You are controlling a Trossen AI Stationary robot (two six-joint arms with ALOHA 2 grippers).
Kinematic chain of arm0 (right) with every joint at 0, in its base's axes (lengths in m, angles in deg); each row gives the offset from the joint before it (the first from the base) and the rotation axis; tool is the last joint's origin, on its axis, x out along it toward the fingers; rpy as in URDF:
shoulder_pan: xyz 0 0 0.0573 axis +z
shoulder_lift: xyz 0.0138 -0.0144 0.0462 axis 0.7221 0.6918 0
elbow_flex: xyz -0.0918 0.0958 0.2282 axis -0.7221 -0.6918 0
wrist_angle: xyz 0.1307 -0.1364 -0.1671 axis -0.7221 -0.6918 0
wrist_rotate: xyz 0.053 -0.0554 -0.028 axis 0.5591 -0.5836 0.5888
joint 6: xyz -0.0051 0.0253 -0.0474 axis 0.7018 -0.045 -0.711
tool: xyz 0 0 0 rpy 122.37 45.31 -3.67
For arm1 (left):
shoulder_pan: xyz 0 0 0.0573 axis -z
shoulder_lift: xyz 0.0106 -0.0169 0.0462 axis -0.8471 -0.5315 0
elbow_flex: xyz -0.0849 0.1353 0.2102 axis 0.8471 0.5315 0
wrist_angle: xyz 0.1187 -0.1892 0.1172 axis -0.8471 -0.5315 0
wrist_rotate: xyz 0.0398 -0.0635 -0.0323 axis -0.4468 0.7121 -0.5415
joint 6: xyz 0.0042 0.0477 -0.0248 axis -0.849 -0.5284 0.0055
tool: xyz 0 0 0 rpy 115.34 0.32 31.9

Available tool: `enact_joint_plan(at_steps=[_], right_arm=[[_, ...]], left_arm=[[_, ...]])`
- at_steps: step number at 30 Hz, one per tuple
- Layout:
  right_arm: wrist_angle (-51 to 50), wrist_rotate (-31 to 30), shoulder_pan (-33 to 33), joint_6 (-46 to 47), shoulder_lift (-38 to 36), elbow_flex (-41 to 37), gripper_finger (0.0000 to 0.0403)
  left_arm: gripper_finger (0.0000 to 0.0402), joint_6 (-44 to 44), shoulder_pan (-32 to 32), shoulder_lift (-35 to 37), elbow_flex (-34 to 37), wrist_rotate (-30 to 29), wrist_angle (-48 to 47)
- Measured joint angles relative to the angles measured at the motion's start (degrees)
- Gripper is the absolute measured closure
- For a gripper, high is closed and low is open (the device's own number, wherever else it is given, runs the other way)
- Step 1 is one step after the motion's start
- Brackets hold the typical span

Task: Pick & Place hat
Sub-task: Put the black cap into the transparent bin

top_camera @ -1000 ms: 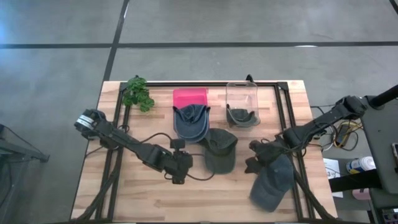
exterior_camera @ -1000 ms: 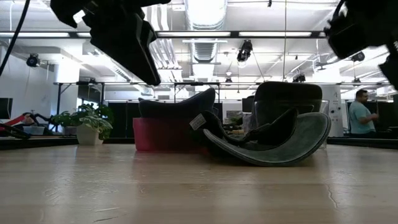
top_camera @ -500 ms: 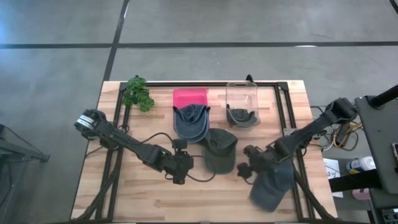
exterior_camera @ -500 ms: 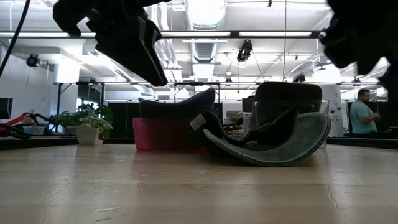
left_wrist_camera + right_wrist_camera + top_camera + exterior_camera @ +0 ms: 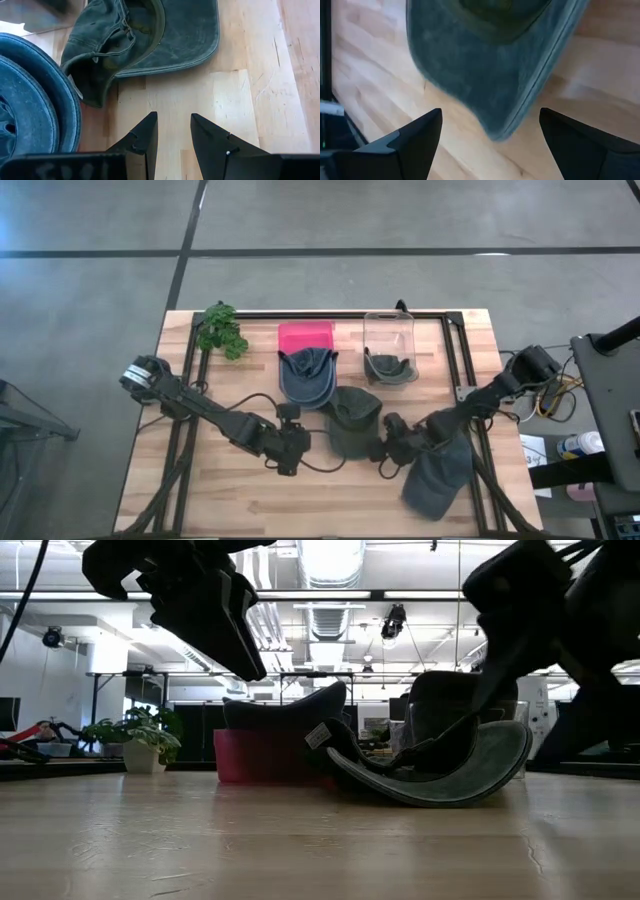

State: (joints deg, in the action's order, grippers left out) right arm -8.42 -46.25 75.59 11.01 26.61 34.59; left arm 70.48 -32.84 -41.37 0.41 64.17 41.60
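High view: right end effector [image 5: 383, 452], jaws spread wide and empty, is held just right of the green hat [image 5: 352, 422] at bench [image 5: 200, 500] centre. Brim edge should be straddled squarely before closing. Left end effector [image 5: 290, 450], part-open and empty, is parked left.

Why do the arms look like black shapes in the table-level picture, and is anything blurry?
Low view: bright ceiling lights behind leave the left gripper and right arm as silhouettes. Right wrist view: the green hat is soft and smeared, probably motion or closeness. Left wrist view: the same hat is sharp. High view: evenly lit.
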Motion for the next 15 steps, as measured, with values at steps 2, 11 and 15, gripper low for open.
enact_joint_plan(at_steps=[2,11,15], right_arm=[[0.5,-1.0,-0.3,0.8,0.7,0.0,0.0074],[9.6,-1.4,-0.7,1.8,5.3,0.0,0.0177],[10.5,-3.1,-0.7,2.7,7.0,0.0,0.0265]], left_arm=[[0.0292,-0.1,-0.1,0.0,0.0,0.0,0.0],[0.0292,-0.2,-0.5,0.0,0.0,-1.6,-0.1],[0.0292,-0.2,-0.6,0.0,0.0,-1.6,-0.1]])
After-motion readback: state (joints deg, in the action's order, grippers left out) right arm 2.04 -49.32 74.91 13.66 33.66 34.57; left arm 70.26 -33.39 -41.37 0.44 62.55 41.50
